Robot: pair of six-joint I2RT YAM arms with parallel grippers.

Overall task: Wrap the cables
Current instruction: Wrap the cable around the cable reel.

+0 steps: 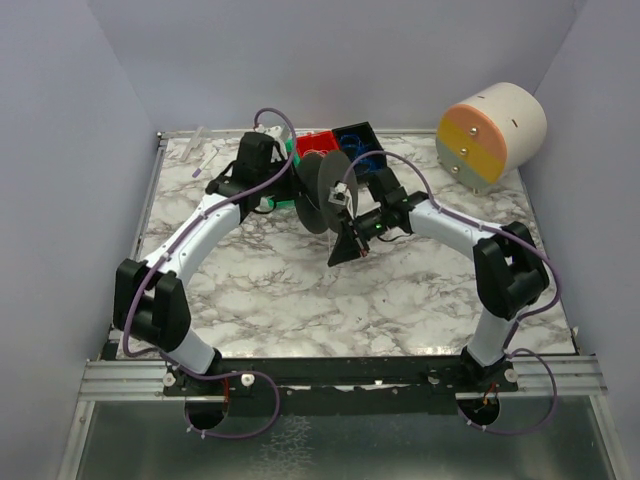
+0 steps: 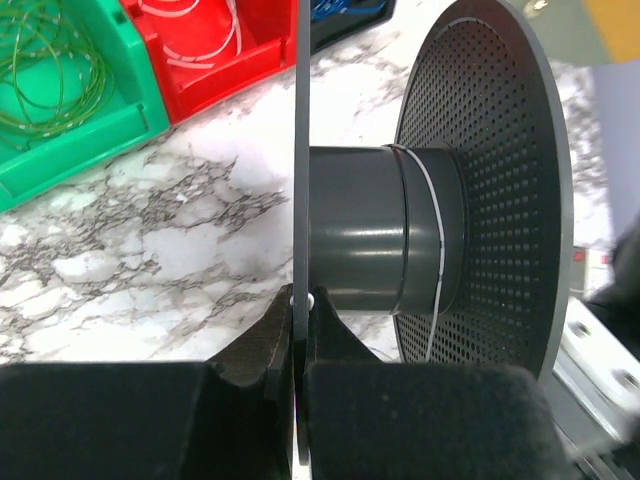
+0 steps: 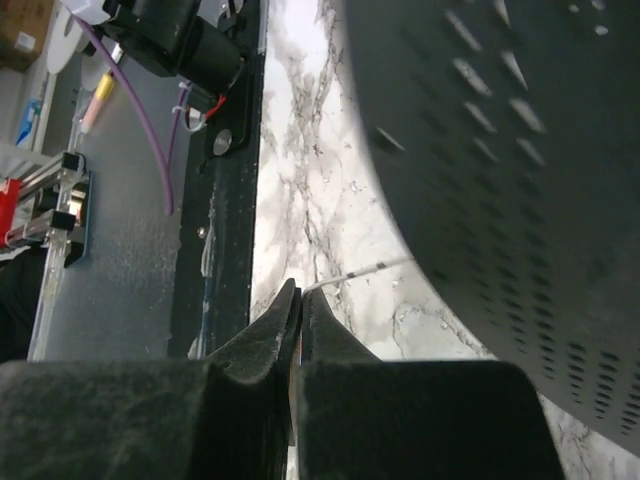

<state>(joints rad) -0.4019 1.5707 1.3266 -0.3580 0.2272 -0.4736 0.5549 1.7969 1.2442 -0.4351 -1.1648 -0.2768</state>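
A dark grey spool (image 2: pixel 370 240) is held up in the air over the marble table, with a whitish cable (image 2: pixel 437 230) wound once around its hub. My left gripper (image 2: pixel 301 300) is shut on the spool's thin near flange. In the right wrist view my right gripper (image 3: pixel 301 290) is shut on the free end of that whitish cable (image 3: pixel 365 270), which runs taut up to the perforated flange (image 3: pixel 500 150). From above, the spool (image 1: pixel 325 185) sits between the left gripper (image 1: pixel 300 188) and the right gripper (image 1: pixel 340 255). A green cable coil (image 2: pixel 50 60) lies in the green bin.
Green bin (image 2: pixel 90 140), red bin (image 2: pixel 215 75) holding whitish cables, and black bin holding blue cables (image 2: pixel 345 15) stand behind the spool. A pastel cylinder (image 1: pixel 490 130) sits at the back right corner. The black base rail (image 3: pixel 225 200) runs along the near table edge.
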